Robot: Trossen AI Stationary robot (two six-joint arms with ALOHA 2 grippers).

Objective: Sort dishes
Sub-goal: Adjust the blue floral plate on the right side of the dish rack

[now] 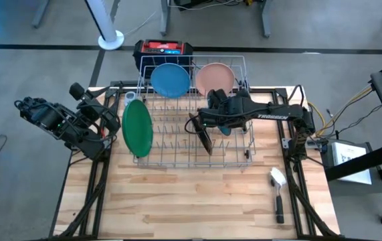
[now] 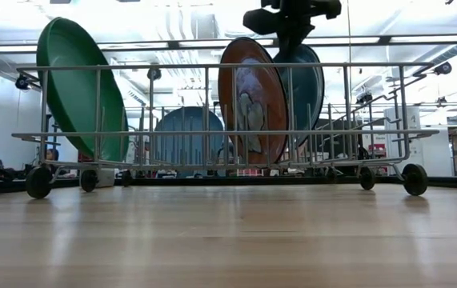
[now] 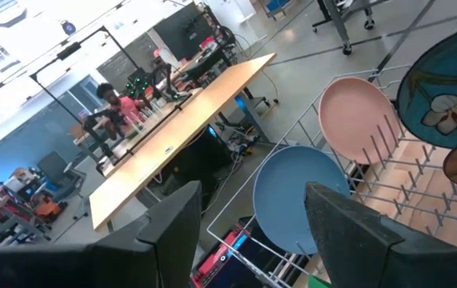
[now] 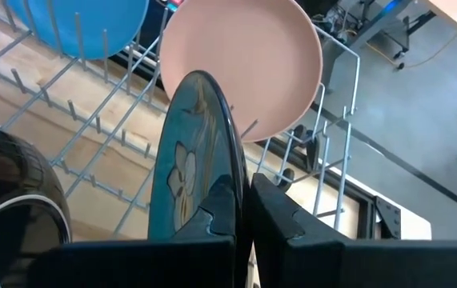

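- The right gripper (image 4: pixel 240 212) is over the middle of the wire rack (image 1: pixel 237 159), clenched on the rim of an upright teal plate with a flower pattern (image 4: pixel 192 172).
- An orange-brown plate (image 2: pixel 250 100) stands upright just beside the teal one.
- The light blue plate (image 1: pixel 170 79) and the pink plate (image 1: pixel 213 77) stand at the rack's far side.
- The green plate (image 1: pixel 137 127) leans at the rack's left end.
- The left gripper (image 3: pixel 252 232) waits left of the rack, fingers spread, holding nothing.
- A brush (image 1: pixel 277 192) lies on the table (image 1: pixel 197 201) at the near right.
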